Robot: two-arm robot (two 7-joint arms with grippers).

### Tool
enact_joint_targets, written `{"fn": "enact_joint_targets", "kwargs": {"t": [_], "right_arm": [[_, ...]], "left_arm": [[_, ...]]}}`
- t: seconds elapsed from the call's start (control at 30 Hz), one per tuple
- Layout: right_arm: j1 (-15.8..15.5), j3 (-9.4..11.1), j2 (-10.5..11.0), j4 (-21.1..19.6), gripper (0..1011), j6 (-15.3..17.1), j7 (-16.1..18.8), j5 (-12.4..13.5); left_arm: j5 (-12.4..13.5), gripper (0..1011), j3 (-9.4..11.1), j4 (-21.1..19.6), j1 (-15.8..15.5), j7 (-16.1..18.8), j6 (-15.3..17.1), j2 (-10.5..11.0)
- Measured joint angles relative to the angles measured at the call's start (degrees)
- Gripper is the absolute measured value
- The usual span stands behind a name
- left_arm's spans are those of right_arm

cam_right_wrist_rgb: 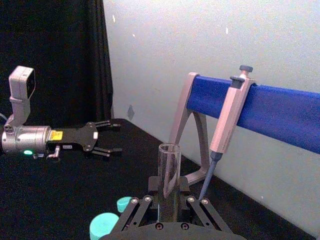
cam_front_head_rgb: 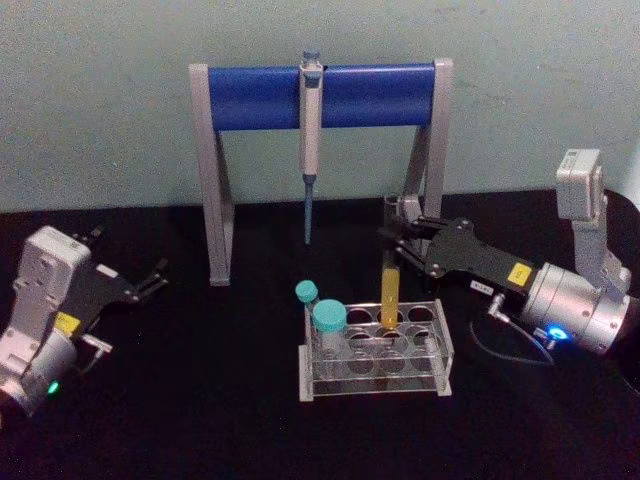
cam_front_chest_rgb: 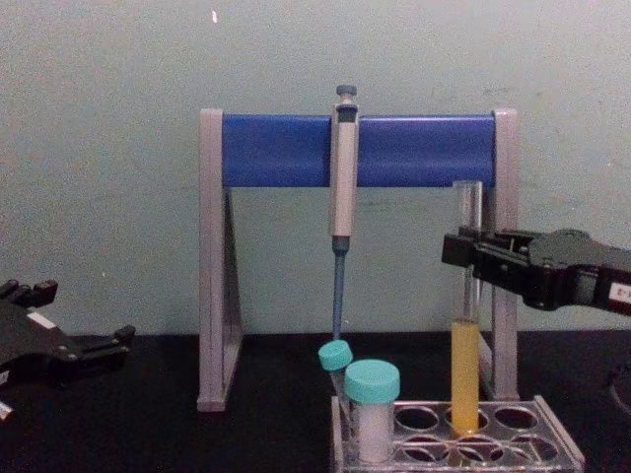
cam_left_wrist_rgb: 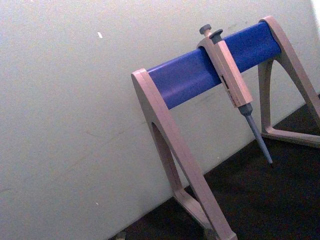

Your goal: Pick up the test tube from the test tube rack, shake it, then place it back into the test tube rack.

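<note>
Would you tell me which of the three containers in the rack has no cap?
The tall test tube holding yellow-orange liquid, held by the right gripper; the short vial and the thin tube both wear teal caps.

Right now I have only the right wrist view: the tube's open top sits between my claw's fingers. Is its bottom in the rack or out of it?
Observer: In it. The test tube stands upright with its lower end in a back-row hole of the test tube rack.
Operator: How high is the liquid?
Observer: The yellow-orange liquid fills less than half the tube. Its surface lies just below the right claw.
Operator: And those teal caps at my frame's edge?
Observer: They top a white vial and a thin tube, both standing at the rack's left end, apart from the test tube.
</note>
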Motion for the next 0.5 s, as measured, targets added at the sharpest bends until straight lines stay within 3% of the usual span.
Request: {"fn": "enact_joint_targets", "kwargs": {"t": [0.5], "right_arm": [[1.19,-1.00,-1.02,2.75,229,0.53,0.32,-0.93]], "left_arm": [[0.00,1001,0.00,0.00,0.00,0.00,0.00,0.00]]}}
